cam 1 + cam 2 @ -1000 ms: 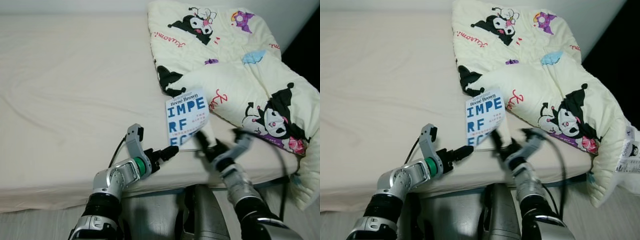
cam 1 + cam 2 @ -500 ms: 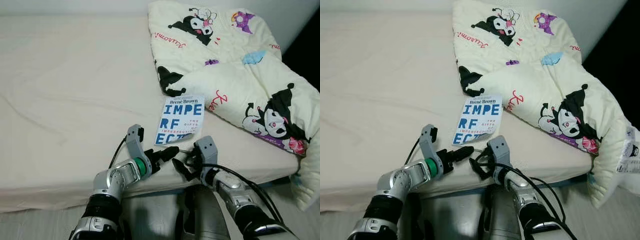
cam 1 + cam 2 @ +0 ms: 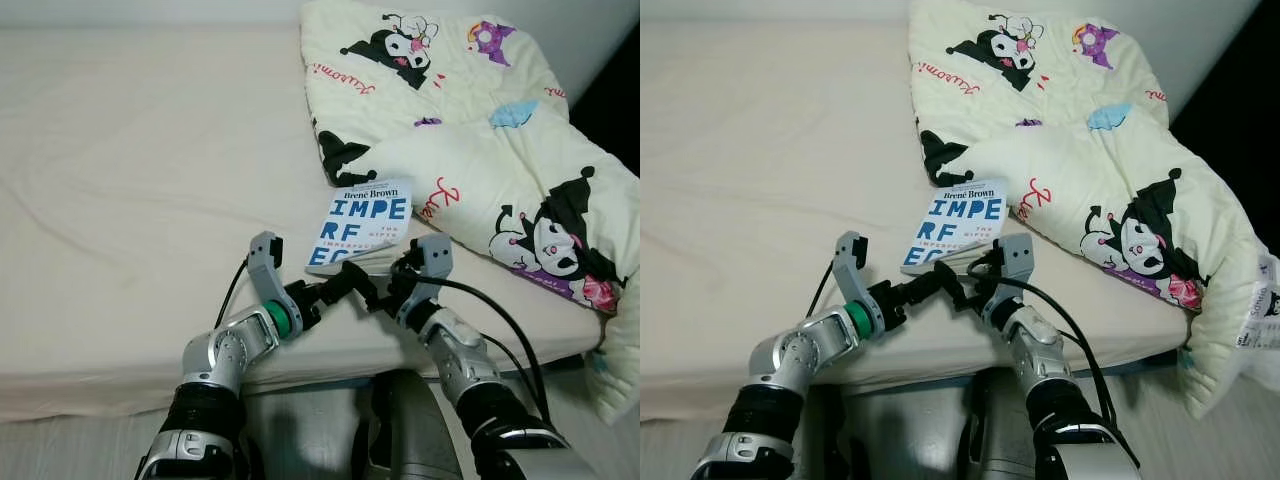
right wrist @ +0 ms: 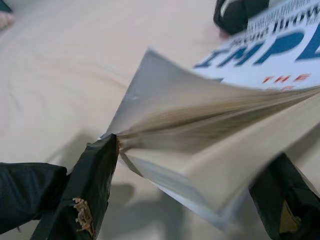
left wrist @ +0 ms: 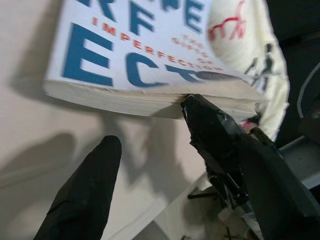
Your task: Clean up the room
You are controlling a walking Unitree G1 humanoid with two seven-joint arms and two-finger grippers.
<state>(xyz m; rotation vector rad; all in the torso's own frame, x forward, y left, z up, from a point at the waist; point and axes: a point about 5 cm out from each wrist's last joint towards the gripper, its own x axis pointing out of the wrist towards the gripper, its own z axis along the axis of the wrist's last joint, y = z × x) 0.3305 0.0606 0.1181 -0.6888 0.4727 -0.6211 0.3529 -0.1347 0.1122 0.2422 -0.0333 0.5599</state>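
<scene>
A white paperback book point(image 3: 362, 222) with big blue letters lies on the bed near its front edge, beside the blanket. My left gripper point(image 3: 345, 281) is open at the book's near edge; in the left wrist view one finger point(image 5: 210, 125) touches the page edge and the other point(image 5: 92, 172) hangs above the sheet. My right gripper point(image 3: 386, 288) is open around the book's near corner point(image 4: 200, 165), one finger point(image 4: 97, 170) against the fanned pages, the other point(image 4: 282, 192) on the far side. The cover and top pages are lifted at that corner.
A cream blanket point(image 3: 470, 120) printed with cartoon characters is heaped on the bed's right side and hangs over its edge. The cream sheet point(image 3: 140, 170) stretches bare to the left. The mattress front edge point(image 3: 100, 385) runs just under my arms. A dark gap point(image 3: 620, 90) lies at the far right.
My right gripper swung from the book's right side to its near corner, and the pages there have lifted. The book slid left and turned. My left gripper moved only slightly at the book's edge.
</scene>
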